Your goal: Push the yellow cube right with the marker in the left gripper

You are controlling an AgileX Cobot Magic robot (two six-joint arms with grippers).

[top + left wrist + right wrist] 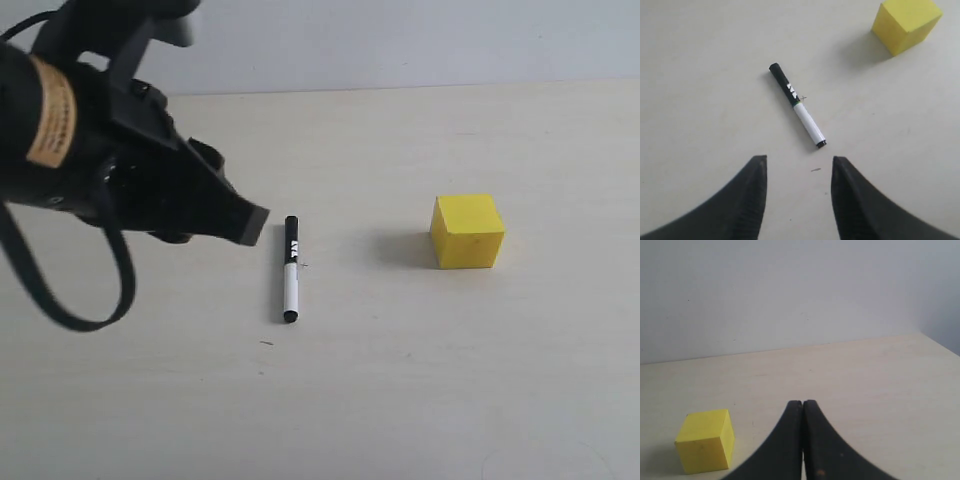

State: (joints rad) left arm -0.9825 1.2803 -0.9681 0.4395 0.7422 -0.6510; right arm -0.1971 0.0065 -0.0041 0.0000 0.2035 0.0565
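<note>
**Marker loose on the bench, left pincer partly open beside it**

Starting close in: the pale bench [400,420] runs bare across the whole front, apart from one tiny dark fleck just short of the marker [291,269]. The marker lies flat, pointing almost straight away from the exterior camera. Its small black end is nearest, then the white barrel, then the long black cap with white lettering at the far end. Nothing grips it.

Just to its left is the left pincer [799,159], and it's partly open! The two black fingers [752,200] stand apart with bare bench between them, holding nothing and touching nothing. In the left wrist view the marker's small black end sits just beyond the gap, near but clear of both tips, and the barrel slants away to the upper left.

Over to the right, well apart from the marker, is the yellow cube [467,231]. It's bright, matte and sharp-edged, sitting square on the bench with a soft shadow on its left side. The strip between marker and cube is open, and there's free surface to the cube's right out to the frame edge.

The right pincer [803,402] is pressed together with nothing between its tips, and the cube lies off to one side of it.

Furthest back, the bench's far edge meets a plain grey wall [420,40].
</note>
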